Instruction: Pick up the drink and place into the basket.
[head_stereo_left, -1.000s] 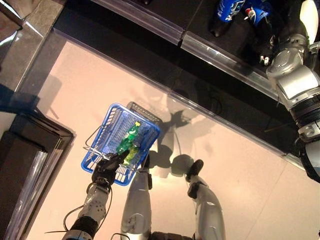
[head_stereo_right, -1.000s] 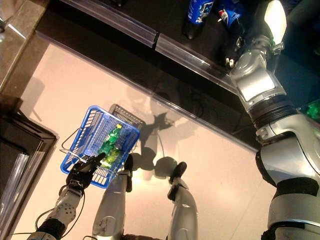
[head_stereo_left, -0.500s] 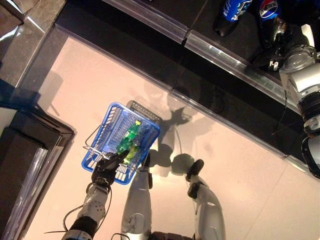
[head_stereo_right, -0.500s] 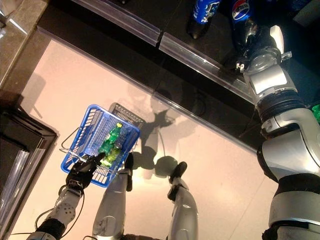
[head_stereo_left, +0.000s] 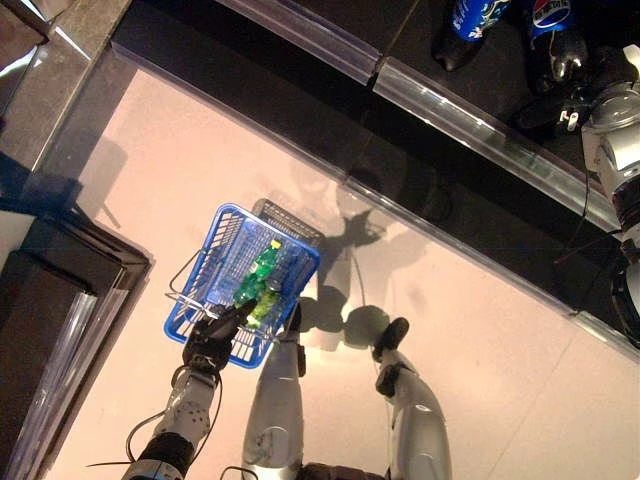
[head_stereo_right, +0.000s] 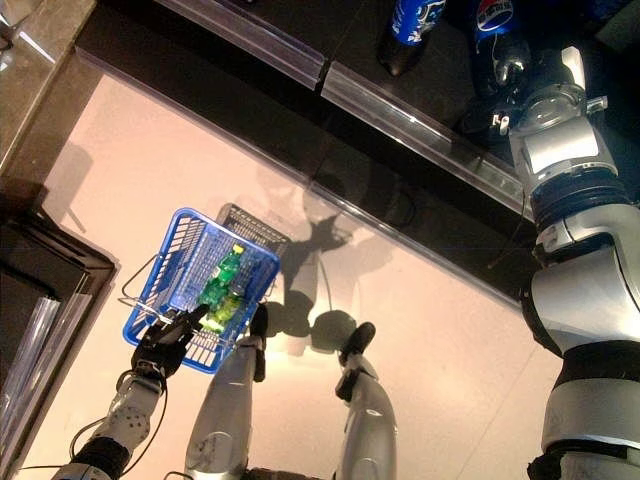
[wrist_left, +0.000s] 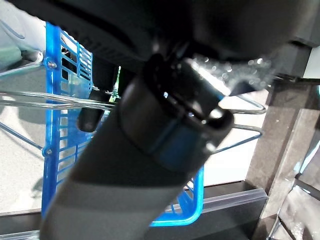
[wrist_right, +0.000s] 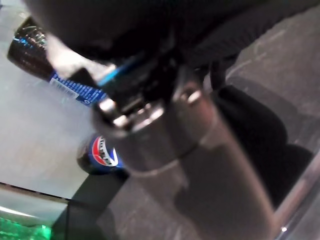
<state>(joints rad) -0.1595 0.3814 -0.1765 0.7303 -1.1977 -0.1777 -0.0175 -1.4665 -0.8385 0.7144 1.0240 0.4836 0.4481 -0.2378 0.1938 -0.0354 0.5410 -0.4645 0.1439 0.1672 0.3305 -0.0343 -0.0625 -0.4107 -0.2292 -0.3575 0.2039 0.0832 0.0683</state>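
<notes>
Two dark cola bottles with blue labels stand on the black shelf at the far right. The nearer one (head_stereo_left: 552, 35) (head_stereo_right: 497, 45) has my right hand (head_stereo_right: 488, 112) against its lower part; the fingers are spread open. The other bottle (head_stereo_left: 466, 22) stands to its left. In the right wrist view both cola bottles (wrist_right: 99, 152) (wrist_right: 47, 62) show past the thumb (wrist_right: 165, 130). My left hand (head_stereo_left: 212, 342) (wrist_left: 150, 150) is curled round the wire handle (wrist_left: 30, 97) of the blue basket (head_stereo_left: 198, 262), which holds green bottles (head_stereo_left: 260, 272).
A clear plastic rail (head_stereo_left: 480, 118) runs along the shelf's front edge. A dark cabinet (head_stereo_left: 60, 300) stands at the left beside the basket. A small dark grid (head_stereo_left: 290, 222) shows just behind the basket. Pale floor lies between basket and shelf.
My right arm has swung to the right along the shelf, and the nearer cola bottle has shifted right with it. The left hand and basket stay put.
</notes>
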